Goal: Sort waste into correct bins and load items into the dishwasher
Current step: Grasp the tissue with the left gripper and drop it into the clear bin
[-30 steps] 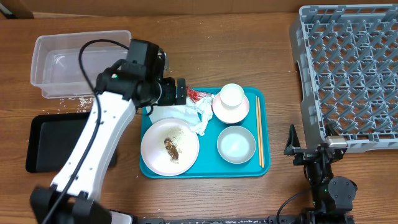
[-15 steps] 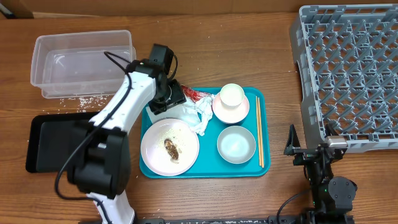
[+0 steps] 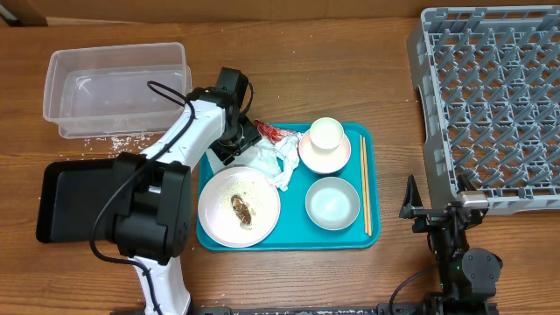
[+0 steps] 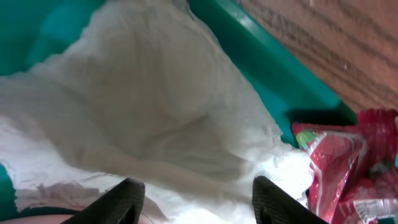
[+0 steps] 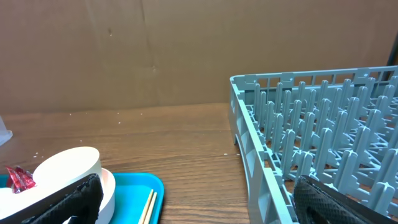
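The crumpled white paper napkin (image 4: 155,106) lies on the teal tray (image 4: 261,68) near its back left corner, a soft creased heap with torn, ragged edges. Its right end touches the small red shiny wrapper (image 4: 348,162). The left gripper (image 4: 202,202) hangs just over it, fingers spread apart and holding nothing. The right gripper (image 5: 199,202) is also spread wide beside the grey dish rack (image 5: 311,124).

teal tray (image 3: 293,234) flat on wooden table (image 3: 350,79) | cardboard backdrop (image 5: 124,50) upright behind the table
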`<state>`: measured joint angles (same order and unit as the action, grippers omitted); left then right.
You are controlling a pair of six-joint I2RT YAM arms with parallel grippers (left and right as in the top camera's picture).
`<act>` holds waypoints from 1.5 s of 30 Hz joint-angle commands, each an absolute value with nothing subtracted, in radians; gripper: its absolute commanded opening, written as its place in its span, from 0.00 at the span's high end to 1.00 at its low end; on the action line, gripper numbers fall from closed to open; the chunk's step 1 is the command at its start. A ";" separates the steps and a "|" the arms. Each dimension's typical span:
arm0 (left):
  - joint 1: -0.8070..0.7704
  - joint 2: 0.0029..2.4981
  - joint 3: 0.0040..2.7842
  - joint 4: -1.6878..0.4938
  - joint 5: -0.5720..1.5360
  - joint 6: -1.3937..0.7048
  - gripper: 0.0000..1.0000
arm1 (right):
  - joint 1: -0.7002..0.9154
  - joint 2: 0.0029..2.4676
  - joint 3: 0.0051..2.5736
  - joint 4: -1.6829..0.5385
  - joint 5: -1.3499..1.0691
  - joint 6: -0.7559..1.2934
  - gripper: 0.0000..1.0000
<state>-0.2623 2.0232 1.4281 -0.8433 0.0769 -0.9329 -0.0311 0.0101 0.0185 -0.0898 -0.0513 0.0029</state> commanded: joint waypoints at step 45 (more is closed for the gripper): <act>0.138 2.000 2.187 -1.230 0.037 -0.729 0.96 | -0.028 0.003 0.008 -0.081 -0.046 -0.001 0.00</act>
<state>0.0814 2.0216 2.1468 -1.2751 0.1024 -0.7502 -0.0311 0.0101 0.0185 -0.0898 -0.0513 0.0029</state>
